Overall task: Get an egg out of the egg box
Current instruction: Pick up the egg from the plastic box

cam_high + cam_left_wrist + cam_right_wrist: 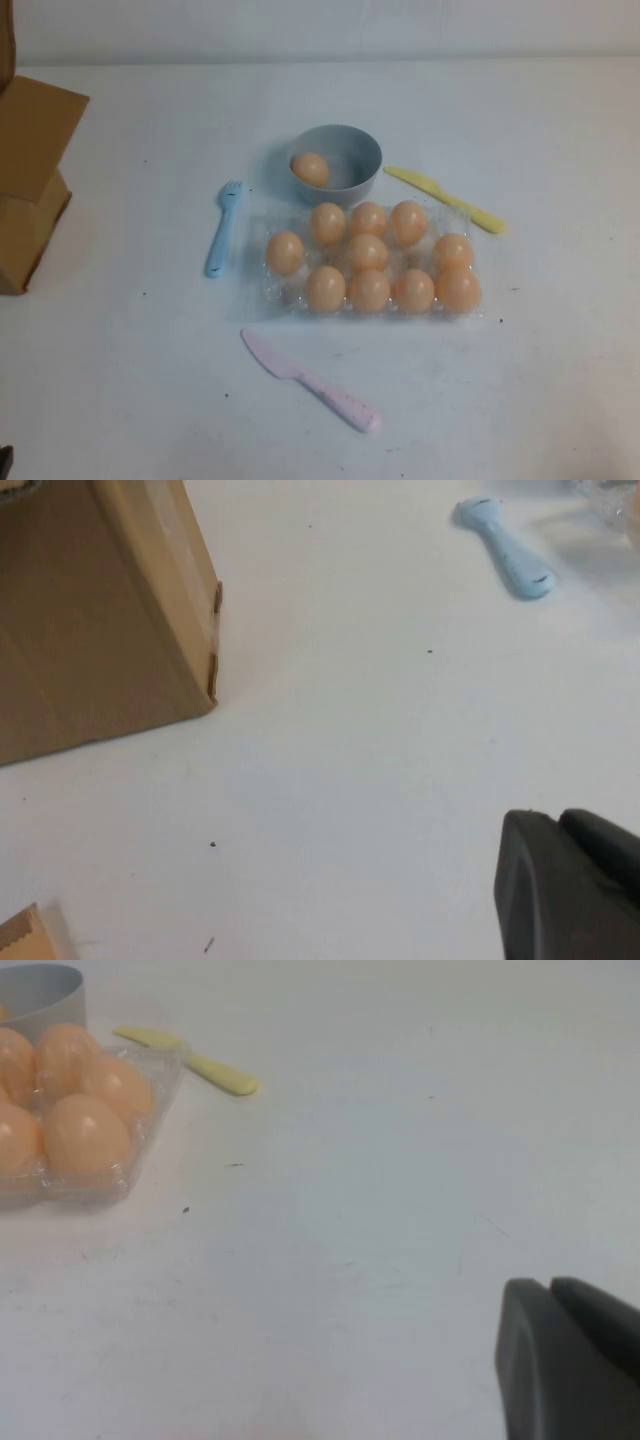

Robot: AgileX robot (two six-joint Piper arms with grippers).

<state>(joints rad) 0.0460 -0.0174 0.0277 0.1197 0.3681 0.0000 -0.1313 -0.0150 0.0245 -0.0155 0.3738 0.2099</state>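
on the egg box (262,262), no readable writing; grippers (570,1360) (570,880) parked apart

Open table lies right of the egg box (262,268); bowl (352,147), fork (223,228) and knives (310,380) hem its other sides

The high camera looks steeply down from the robot's side, taking in the middle of the white table (560,400). The left wrist camera sits low, close over the table, facing past the left gripper (570,890) toward the cardboard box (100,620) and blue fork (505,550). The right wrist camera, equally low behind the closed right gripper (570,1360), faces the egg box (150,1110) and yellow knife (195,1060). All these things also appear in the high view.
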